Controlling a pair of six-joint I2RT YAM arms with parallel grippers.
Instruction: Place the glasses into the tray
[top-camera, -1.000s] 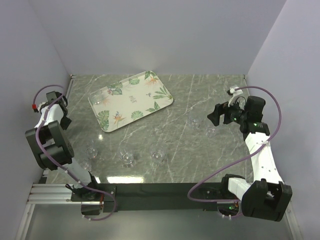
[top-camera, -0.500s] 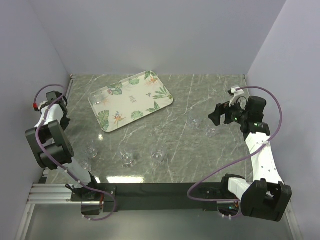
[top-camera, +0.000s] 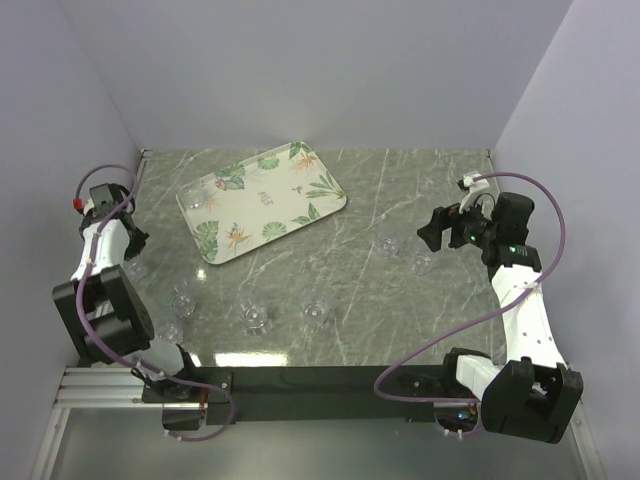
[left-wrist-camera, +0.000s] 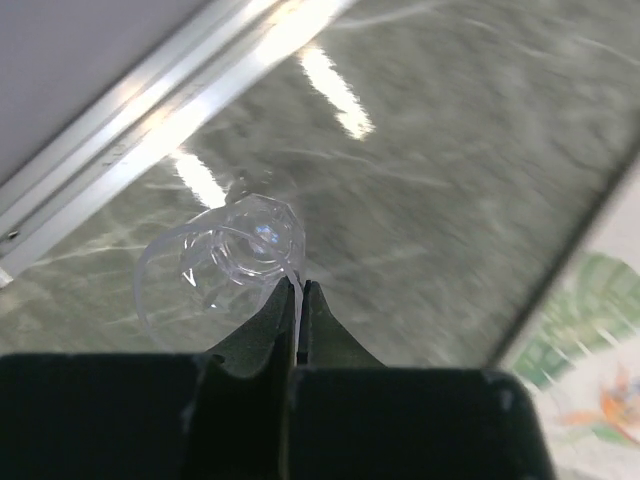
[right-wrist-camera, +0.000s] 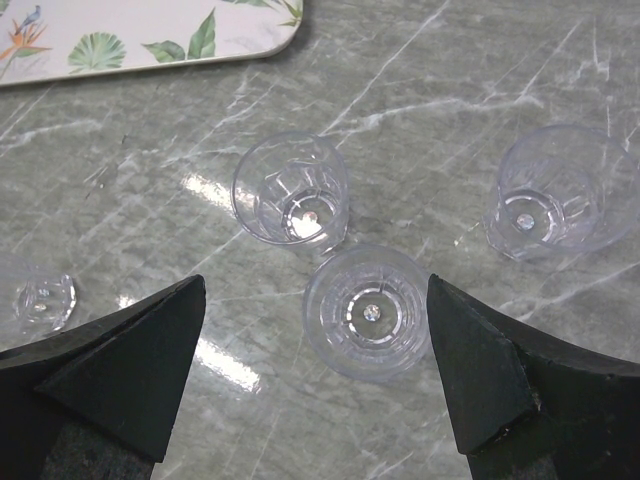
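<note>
In the left wrist view my left gripper (left-wrist-camera: 299, 285) is shut on the rim of one of the clear glasses (left-wrist-camera: 225, 260), low over the marble near the left wall. From above, that gripper (top-camera: 128, 248) is left of the leaf-printed tray (top-camera: 265, 195), which holds one glass (top-camera: 195, 200). My right gripper (right-wrist-camera: 316, 285) hangs open above a glass (right-wrist-camera: 368, 310) that lies between its fingers, with two more glasses (right-wrist-camera: 292, 190) (right-wrist-camera: 558, 190) close by. In the top view the right gripper (top-camera: 438, 230) is at the right, near a glass (top-camera: 421, 264).
More loose glasses stand along the table's front left and middle (top-camera: 181, 300) (top-camera: 255, 317) (top-camera: 316, 314). A metal rail (left-wrist-camera: 150, 110) runs along the left wall beside my left gripper. The tray's corner (right-wrist-camera: 150, 30) shows at the top left of the right wrist view.
My left gripper has closed on the glass's rim and its arm has shifted slightly along the left wall. The right arm has not moved.
</note>
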